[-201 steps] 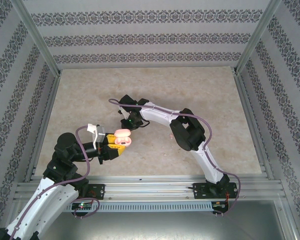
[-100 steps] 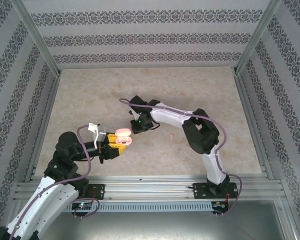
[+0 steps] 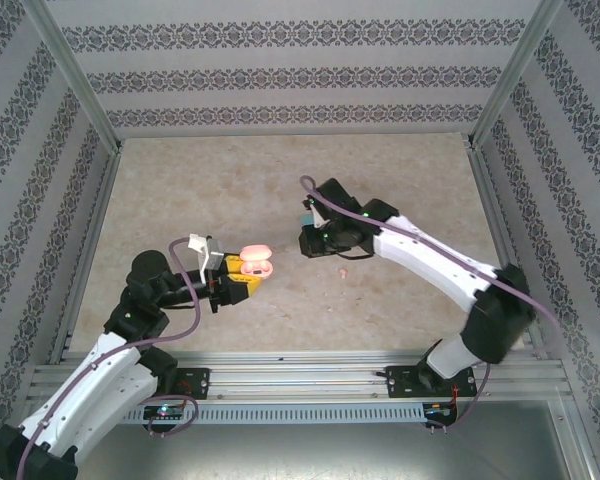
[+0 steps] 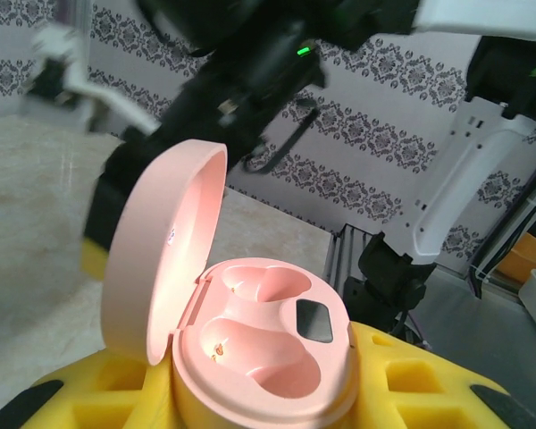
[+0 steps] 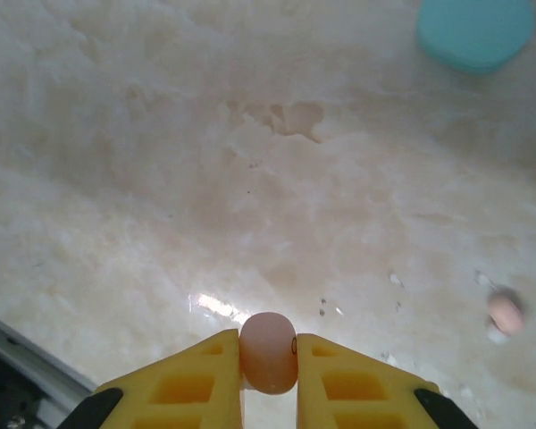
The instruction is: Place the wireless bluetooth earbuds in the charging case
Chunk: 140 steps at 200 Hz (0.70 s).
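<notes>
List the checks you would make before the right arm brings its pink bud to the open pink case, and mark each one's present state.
1. The small round pink earbud is pinched between the fingers of the right gripper: ok.
2. The glossy pink oval charging case is clamped in the left gripper: ok.
3. The case lid is swung open: ok.
4. Both wells are empty: ok.
5. The bud is above a well: not ok; the top view shows it off to the case's right, apart from it.
6. The bud is turned to suit the well: cannot tell.
</notes>
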Each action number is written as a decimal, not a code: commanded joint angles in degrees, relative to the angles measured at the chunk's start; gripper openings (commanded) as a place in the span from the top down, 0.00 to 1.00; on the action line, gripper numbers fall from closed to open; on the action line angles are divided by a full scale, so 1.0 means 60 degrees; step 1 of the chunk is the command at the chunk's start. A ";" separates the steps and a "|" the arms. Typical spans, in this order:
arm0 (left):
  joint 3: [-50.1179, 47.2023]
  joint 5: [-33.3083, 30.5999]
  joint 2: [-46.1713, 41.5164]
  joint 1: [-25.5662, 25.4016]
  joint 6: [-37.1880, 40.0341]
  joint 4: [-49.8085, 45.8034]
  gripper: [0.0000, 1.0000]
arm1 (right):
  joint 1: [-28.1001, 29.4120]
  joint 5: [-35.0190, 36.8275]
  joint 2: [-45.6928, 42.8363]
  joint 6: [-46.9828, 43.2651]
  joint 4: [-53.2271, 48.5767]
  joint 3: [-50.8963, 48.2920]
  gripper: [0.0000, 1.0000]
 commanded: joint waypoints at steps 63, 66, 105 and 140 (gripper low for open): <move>-0.0129 -0.0830 0.1813 -0.0679 0.0715 0.3110 0.80 | 0.0268 0.1167 -0.3463 0.1850 -0.0977 -0.0678 0.83; -0.0118 -0.0881 0.1879 -0.0722 0.0749 0.3142 0.80 | 0.0296 0.1167 -0.3501 0.1879 -0.0983 -0.0625 0.83; -0.0008 -0.1405 0.2470 -0.1175 0.1252 0.3551 0.81 | 0.1088 0.1414 -0.3384 0.2137 -0.1013 0.0205 0.84; -0.0015 -0.1589 0.2695 -0.1246 0.1311 0.3858 0.82 | 0.1868 0.1693 -0.2878 0.2226 -0.0906 0.0933 0.84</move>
